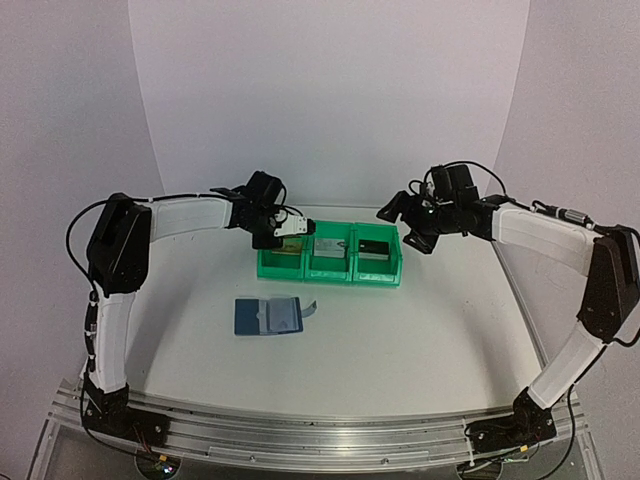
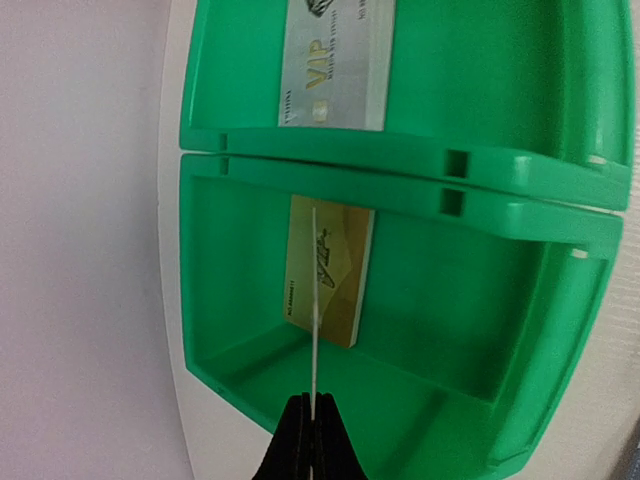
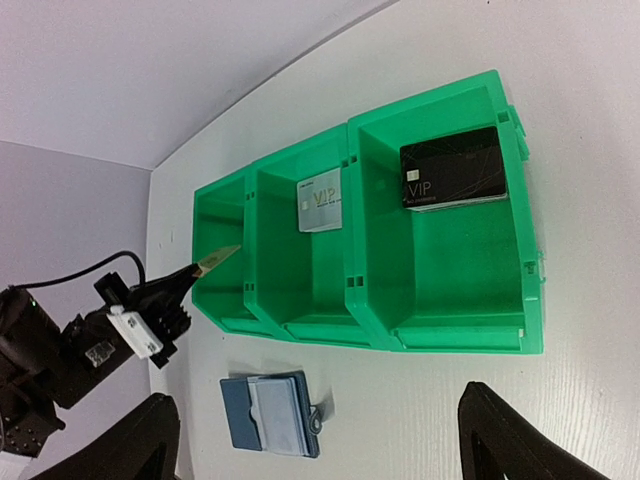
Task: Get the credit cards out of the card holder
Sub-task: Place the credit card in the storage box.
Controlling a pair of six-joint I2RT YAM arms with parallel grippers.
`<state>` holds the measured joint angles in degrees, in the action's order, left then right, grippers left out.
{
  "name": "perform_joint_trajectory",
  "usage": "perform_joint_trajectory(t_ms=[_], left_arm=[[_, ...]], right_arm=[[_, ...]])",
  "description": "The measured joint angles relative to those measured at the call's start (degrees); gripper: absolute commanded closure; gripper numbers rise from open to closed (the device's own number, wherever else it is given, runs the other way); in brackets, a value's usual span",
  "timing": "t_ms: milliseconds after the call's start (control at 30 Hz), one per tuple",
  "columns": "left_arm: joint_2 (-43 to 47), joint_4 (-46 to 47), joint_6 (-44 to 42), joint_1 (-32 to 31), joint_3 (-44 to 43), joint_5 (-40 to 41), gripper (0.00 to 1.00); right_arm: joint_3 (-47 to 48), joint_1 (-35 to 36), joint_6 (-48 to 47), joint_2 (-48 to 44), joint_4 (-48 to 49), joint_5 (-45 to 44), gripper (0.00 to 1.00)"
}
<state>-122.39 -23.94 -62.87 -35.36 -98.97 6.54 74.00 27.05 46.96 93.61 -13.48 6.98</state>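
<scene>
My left gripper (image 2: 312,425) is shut on a gold-yellow card (image 2: 313,300), seen edge-on, and holds it over the left green bin (image 2: 440,330). From the right wrist view the held card (image 3: 218,257) hangs just above that bin's outer rim. Another gold card (image 2: 335,275) lies flat in the bin below it. A silver-grey card (image 3: 320,200) lies in the middle bin and a black card (image 3: 453,168) in the right bin. The blue card holder (image 1: 268,316) lies open on the table in front of the bins. My right gripper (image 1: 413,228) is open and empty, above the bins' right end.
The three joined green bins (image 1: 330,270) stand in a row at the back of the table. The holder (image 3: 270,413) lies near the left bin's front, its tab (image 3: 313,418) pointing right. A white backdrop wall rises behind the bins.
</scene>
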Motion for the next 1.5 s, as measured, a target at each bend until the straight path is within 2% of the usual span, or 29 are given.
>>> perform_joint_trajectory(t_ms=[133,467,800,1500], left_arm=[[-2.68,-0.46,0.91,0.73,-3.72,2.0,1.0],[-5.77,0.6,-1.4,0.02,-4.38,4.49,1.0],[-12.29,-0.16,-2.94,-0.38,-11.2,7.68,1.0],[-16.35,0.44,-2.83,-1.51,-14.09,13.23,1.0]], right_arm=[[-0.03,0.02,-0.69,0.37,-0.21,0.0,0.07],[1.37,-0.71,-3.12,4.31,-0.97,-2.36,0.07],[2.38,-1.42,-4.89,6.83,-1.23,-4.15,0.07],[4.28,-1.77,-6.71,9.67,-1.28,-5.55,0.06]])
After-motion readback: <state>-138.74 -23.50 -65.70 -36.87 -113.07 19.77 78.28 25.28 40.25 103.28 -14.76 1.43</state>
